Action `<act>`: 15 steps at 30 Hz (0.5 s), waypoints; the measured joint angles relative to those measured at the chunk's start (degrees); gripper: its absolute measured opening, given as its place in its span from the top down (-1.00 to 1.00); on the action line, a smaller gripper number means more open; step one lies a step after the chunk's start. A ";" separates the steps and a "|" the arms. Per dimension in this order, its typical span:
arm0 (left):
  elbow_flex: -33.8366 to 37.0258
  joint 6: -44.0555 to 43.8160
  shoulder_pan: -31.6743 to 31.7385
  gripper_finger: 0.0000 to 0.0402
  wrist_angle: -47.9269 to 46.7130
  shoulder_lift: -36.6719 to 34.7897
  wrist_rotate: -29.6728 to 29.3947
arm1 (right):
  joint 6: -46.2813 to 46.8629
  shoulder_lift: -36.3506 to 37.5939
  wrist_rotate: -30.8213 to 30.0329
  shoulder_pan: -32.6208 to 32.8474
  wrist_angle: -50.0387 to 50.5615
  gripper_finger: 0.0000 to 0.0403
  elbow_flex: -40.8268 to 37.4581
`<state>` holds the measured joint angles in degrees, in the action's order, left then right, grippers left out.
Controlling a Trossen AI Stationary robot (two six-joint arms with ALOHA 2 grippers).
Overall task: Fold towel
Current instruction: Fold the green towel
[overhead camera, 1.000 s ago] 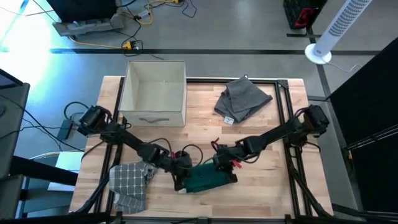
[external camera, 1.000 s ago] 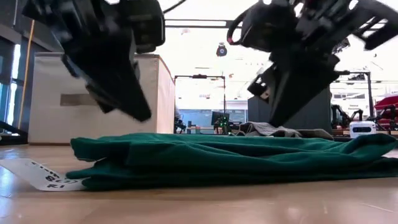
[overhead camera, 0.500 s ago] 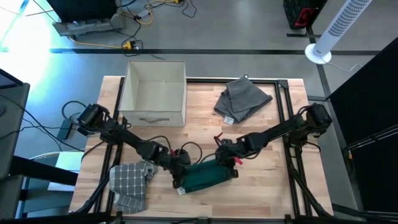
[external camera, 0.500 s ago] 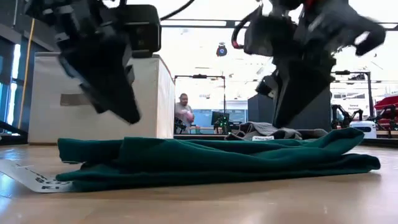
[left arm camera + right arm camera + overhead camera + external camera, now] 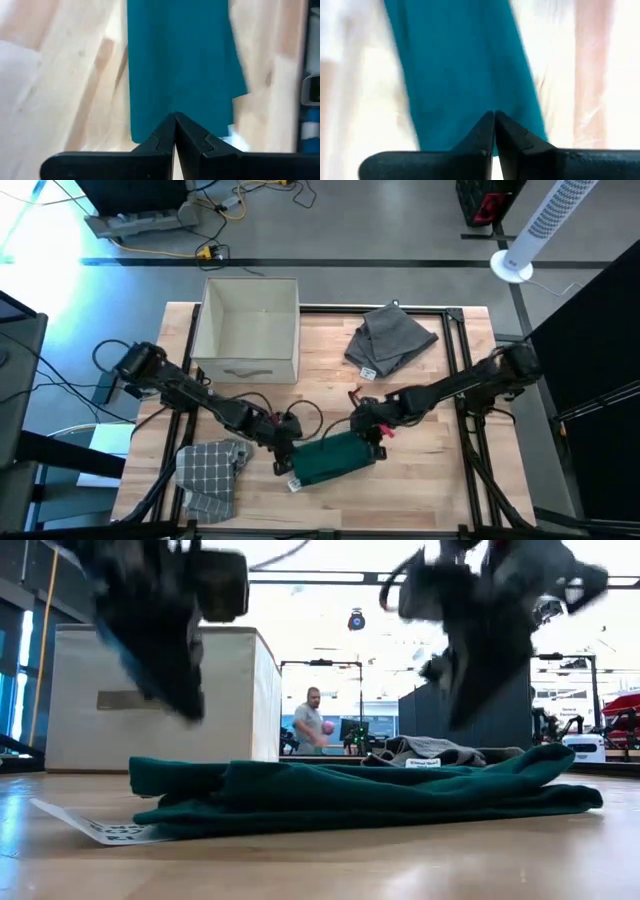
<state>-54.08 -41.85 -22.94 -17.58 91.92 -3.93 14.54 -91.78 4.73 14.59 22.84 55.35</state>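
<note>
Folded dark-green cloth towel (image 5: 333, 459) flat on wooden table (image 5: 430, 470) — left gripper (image 5: 174, 131) and right gripper (image 5: 494, 129) above, fingers pinched together, empty. Risk: low pass snags top layer, undoes fold.

Grey floor (image 5: 380, 240) with cables (image 5: 225, 200) and a white fan (image 5: 545, 225).

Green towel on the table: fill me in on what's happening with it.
The green towel lies folded into a flat bundle near the front of the wooden table, with a white tag sticking out at one end. The left gripper and right gripper hang just above its two ends, jaws shut and holding nothing. A grey towel, a checkered cloth and an open box sit elsewhere on the table.
</note>
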 joint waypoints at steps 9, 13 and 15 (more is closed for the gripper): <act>-1.46 0.32 -2.97 1.00 -18.08 -14.35 -3.31 | 3.95 3.63 1.71 1.31 -8.18 1.00 -0.02; 1.19 1.28 -8.90 1.00 -20.71 -20.97 -5.37 | 10.18 -1.51 0.46 2.41 -15.73 1.00 0.84; 3.30 -0.56 -12.68 1.00 -20.45 -23.98 -6.04 | 12.86 -4.79 -2.08 3.05 -16.82 1.00 3.14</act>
<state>-50.78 -42.40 -35.62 -38.03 67.95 -9.97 27.40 -96.57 2.65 17.64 6.02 58.50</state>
